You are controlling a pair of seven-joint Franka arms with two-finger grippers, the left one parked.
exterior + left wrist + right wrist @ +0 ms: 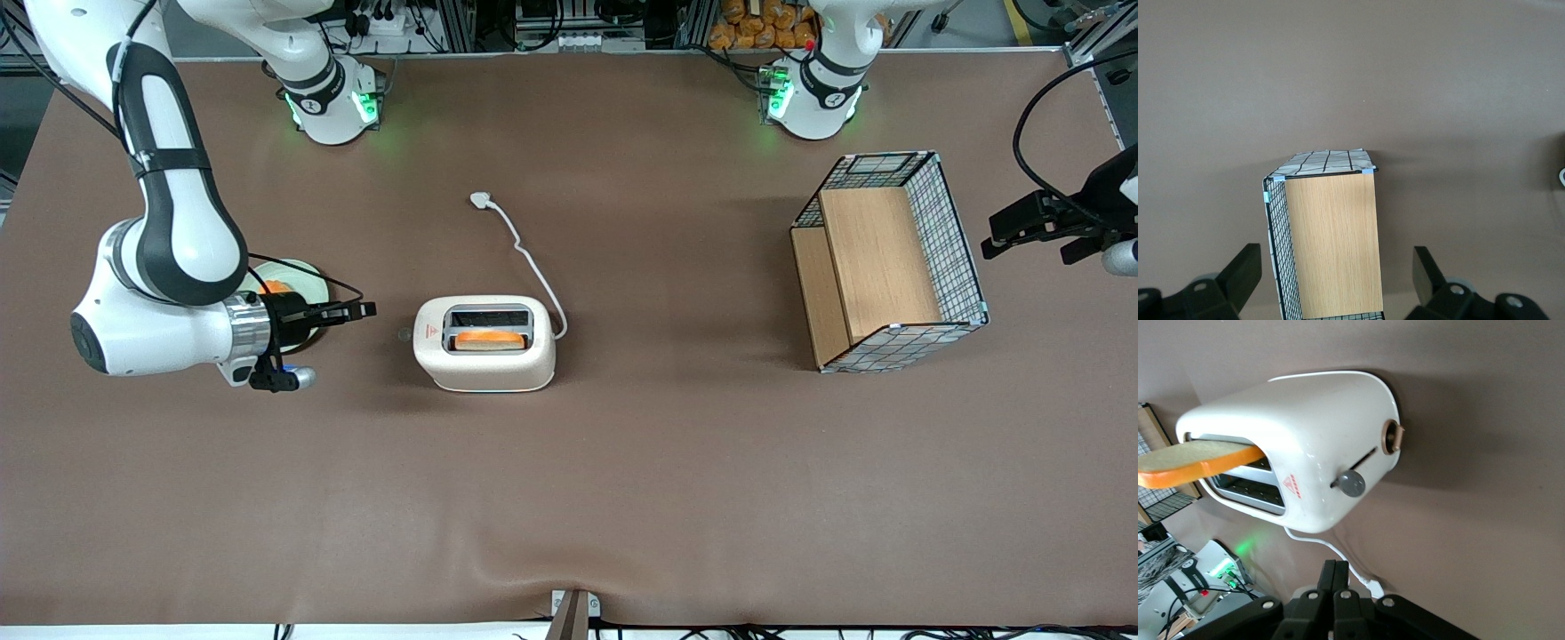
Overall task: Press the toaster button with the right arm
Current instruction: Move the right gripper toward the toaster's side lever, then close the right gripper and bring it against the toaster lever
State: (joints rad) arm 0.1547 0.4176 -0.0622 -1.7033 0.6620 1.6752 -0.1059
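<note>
1. Cream plastic forms the toaster [484, 345], which stands on the brown worktop [622, 462] just ahead of the gripper [363, 309], with a clear gap between them.
2. The gripper is seen with its fingers pressed together, nothing held, slanting down toward the toaster's short end.
3. The button [1351, 483], a small grey nub in a slot beside the red triangle [1292, 484], is set on that near end, facing the gripper.
4. A slice of toast [1195, 461] is seen standing up out of the slot.
5. The button is judged stiff and sprung; it should be pushed along its slot with the closed fingertips, not grasped.
6. The toaster is judged light and smooth-footed, so it may slide on the worktop if pushed sideways rather than downward.
</note>
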